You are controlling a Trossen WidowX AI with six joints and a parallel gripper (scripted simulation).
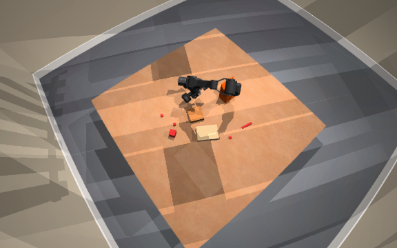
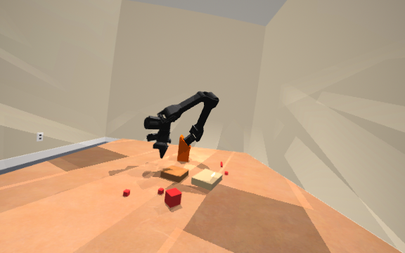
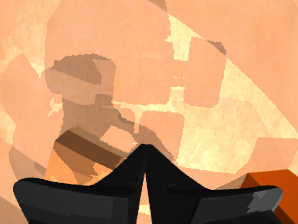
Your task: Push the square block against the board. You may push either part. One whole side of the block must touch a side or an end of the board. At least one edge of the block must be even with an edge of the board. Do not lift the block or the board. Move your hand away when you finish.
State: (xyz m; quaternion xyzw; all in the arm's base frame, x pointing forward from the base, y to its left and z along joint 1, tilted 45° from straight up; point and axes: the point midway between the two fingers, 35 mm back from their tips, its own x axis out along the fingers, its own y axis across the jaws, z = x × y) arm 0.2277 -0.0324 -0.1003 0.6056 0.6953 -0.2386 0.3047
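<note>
The orange-brown square block (image 1: 195,114) (image 2: 174,173) (image 3: 70,162) lies flat on the table. The cream board (image 1: 207,132) (image 2: 206,178) lies flat beside it, apart from it by a narrow gap. In the top view the block is above and left of the board and looks slightly turned relative to it. My gripper (image 2: 162,157) (image 3: 145,149) is shut and empty, pointing down above the table on the block's far side from the board. The board is not visible in the wrist view.
A red cube (image 1: 172,133) (image 2: 173,197) and two small red cubes (image 1: 161,116) (image 1: 174,124) lie left of the block and board. A small red cube (image 1: 230,137) and a red bar (image 1: 247,125) lie right of the board. The orange arm base (image 2: 183,152) stands behind.
</note>
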